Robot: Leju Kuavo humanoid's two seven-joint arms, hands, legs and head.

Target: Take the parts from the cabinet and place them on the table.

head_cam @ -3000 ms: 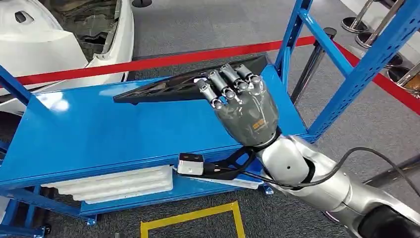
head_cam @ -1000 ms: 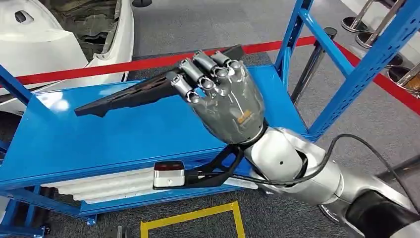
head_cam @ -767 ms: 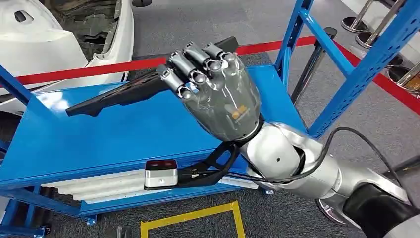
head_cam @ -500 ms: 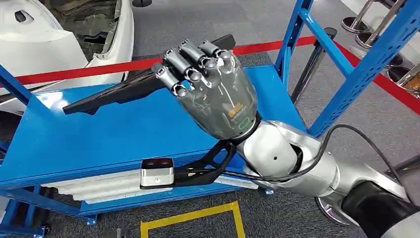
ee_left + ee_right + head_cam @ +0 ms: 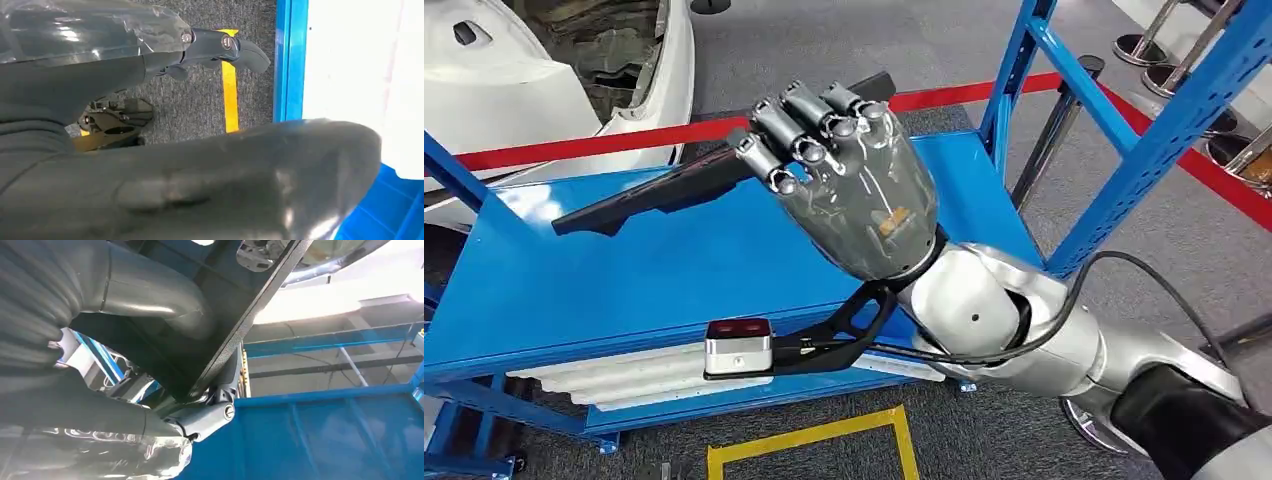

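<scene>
A long, flat black part (image 5: 649, 192) hangs tilted above the blue cabinet shelf (image 5: 624, 275), its narrow end toward the left. My right hand (image 5: 844, 190) grips its wider end from the near side, fingers curled over the top edge. In the right wrist view the thumb (image 5: 150, 295) presses against the black part (image 5: 240, 315), with the shelf (image 5: 325, 435) below it. My left hand (image 5: 200, 175) hangs over grey carpet beside the cabinet, its fingers (image 5: 240, 47) apart and holding nothing.
White foam pieces (image 5: 644, 372) lie on the lower shelf. Blue uprights (image 5: 1144, 150) frame the cabinet's right side. A red barrier tape (image 5: 614, 142) and a white car body (image 5: 534, 80) sit behind it. Yellow floor tape (image 5: 814, 435) marks the carpet in front.
My right hand has lifted the black part off the shelf and drawn it left and toward me, tilting it. In the last half second it has hardly moved.
</scene>
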